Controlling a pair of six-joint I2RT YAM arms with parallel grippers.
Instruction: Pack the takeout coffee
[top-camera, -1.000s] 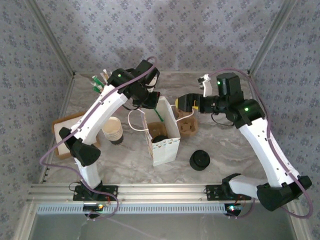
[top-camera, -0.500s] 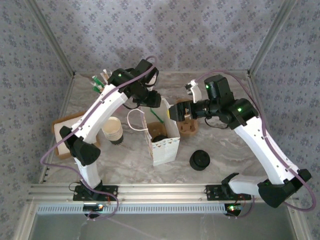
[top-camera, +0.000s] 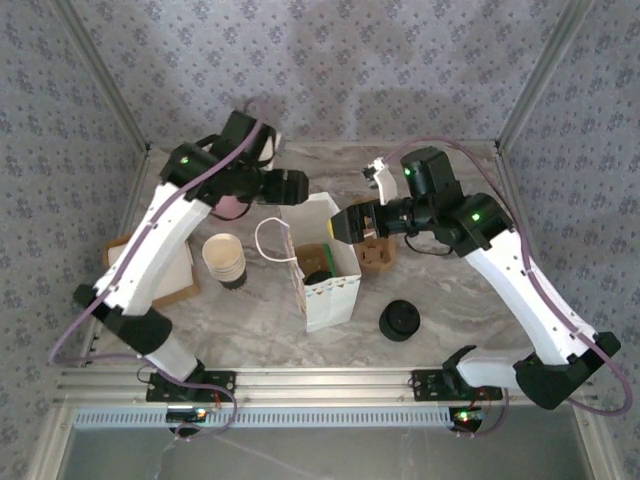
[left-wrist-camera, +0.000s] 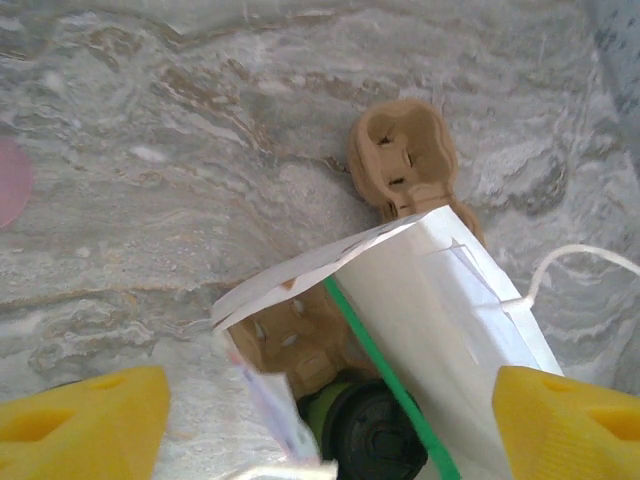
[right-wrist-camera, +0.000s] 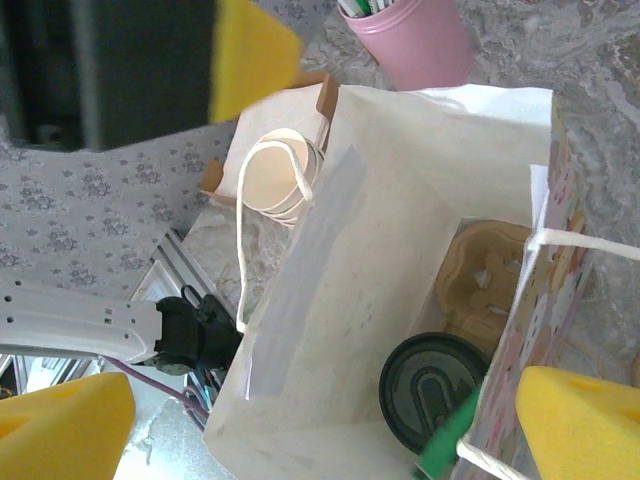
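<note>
Left pincer (top-camera: 293, 187) has just gone from closed to apart. It has pulled back off the far rim of the white paper bag (top-camera: 330, 300), toward the far left. In the left wrist view its yellow pads (left-wrist-camera: 85, 415) stand wide with nothing between them, looking down into the bag mouth. Can't tell what it let go of.

Right pincer (top-camera: 345, 222) has shifted left, from beside the bag to over its right rim. It has been wide apart throughout and is empty, with its pads (right-wrist-camera: 580, 420) at the frame corners in the right wrist view.

Takeout coffee (right-wrist-camera: 432, 400) sits inside the bag at the near end, upright, black lid on. It is just beside a brown cup carrier (right-wrist-camera: 485, 270) that is also in the bag. A green stick (left-wrist-camera: 385, 370) leans across next to it.

The bag is upright on the worktop (top-camera: 450, 290) and hasn't moved. Outside the bag:
- second carrier (top-camera: 378, 257), just beside the right wall
- cup stack (top-camera: 224, 260), to the left
- lid pile (top-camera: 400, 320), near right

None of these has moved.

Judgement: the cup is in and both pincers are free, so the packing looks done or nearly done. The left arm's retreat reads as release-and-clear. If anything remains, the right arm is placed to tidy the bag mouth. Risk: snagging the string handle (top-camera: 258, 238) or tipping the bag.
</note>
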